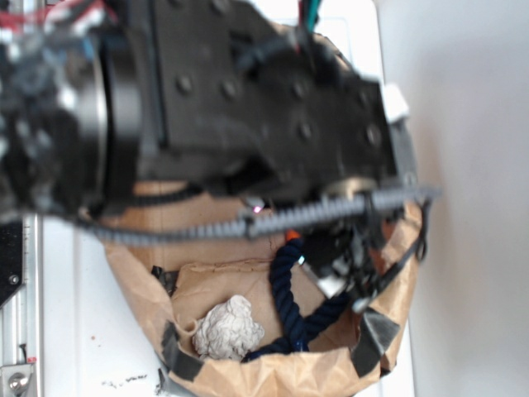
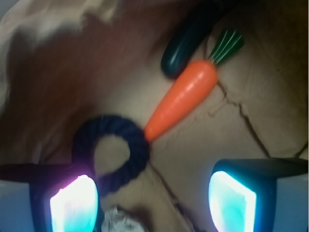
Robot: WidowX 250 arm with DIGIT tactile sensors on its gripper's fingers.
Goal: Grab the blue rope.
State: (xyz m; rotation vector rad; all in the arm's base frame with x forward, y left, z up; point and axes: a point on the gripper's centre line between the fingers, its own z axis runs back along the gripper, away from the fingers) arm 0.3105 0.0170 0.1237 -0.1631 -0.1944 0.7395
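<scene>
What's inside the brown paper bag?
Inside the paper bag lie the blue rope, a toy carrot, a dark green cucumber and a whitish ball. The robot arm covers the rest.

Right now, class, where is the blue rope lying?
In the wrist view the rope loops at lower left inside the paper bag, touching the carrot tip, nearest the hand's left finger.

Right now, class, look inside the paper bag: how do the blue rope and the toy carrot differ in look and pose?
The blue rope is dark navy; the toy carrot is bright orange with green leaves. The rope is twisted and rough-looking; the carrot is smooth and glossy. The rope curls into a loop; the carrot lies straight, slanted, its tip meeting the loop. Both lie on the brown paper below the open gripper.
</scene>
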